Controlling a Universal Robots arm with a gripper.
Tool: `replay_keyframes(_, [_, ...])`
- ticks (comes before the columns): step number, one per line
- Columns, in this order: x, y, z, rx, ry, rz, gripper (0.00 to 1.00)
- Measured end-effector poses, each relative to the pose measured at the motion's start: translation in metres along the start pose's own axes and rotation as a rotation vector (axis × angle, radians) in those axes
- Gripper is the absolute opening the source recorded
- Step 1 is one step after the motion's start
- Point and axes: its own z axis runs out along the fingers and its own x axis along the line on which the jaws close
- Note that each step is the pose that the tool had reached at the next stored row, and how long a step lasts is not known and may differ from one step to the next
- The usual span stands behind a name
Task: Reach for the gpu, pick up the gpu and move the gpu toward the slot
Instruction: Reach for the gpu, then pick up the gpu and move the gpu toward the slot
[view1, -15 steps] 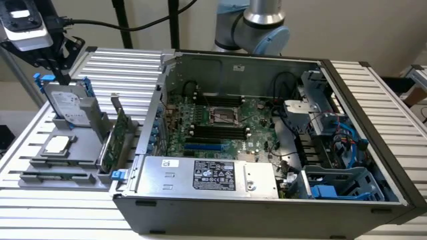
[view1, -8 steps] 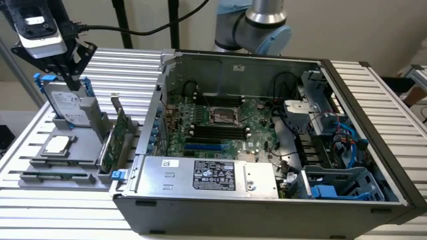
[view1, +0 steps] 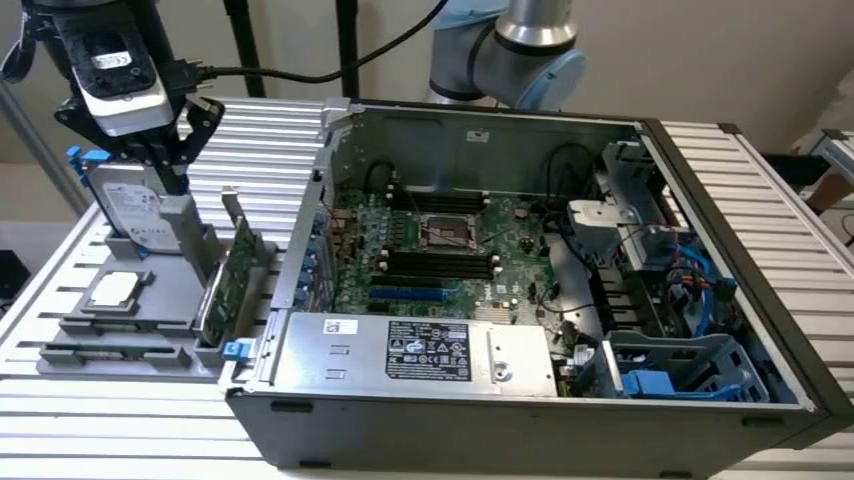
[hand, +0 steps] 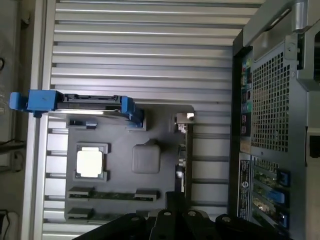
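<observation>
The gpu (view1: 244, 262) stands on edge in the grey tray (view1: 167, 305) on the counter (view1: 120, 420), just beside the open computer case (view1: 534, 425). The gripper (view1: 167, 175) hangs above the tray near the gpu. The card sits lower, toward the exterior view's right, untouched. I cannot tell how wide the jaws stand.
</observation>
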Motion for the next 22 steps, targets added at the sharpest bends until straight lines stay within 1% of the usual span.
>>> replay_keyframes(3, [-0.0095,-0.0042,0.002,0.0003,0.0,0.0,0.11])
replay_keyframes(5, [-0.0125,-0.0062,0.0031,0.0009,-0.0001,0.0,0.11])
replay_keyframes(20, [-0.0127,-0.0064,0.0031,0.0006,0.0002,0.0,0.11])
replay_keyframes(21, [-0.0127,-0.0064,0.0031,0.0006,0.0002,0.0,0.12])
replay_keyframes(22, [-0.0127,-0.0064,0.0031,0.0006,0.0002,0.0,0.18])
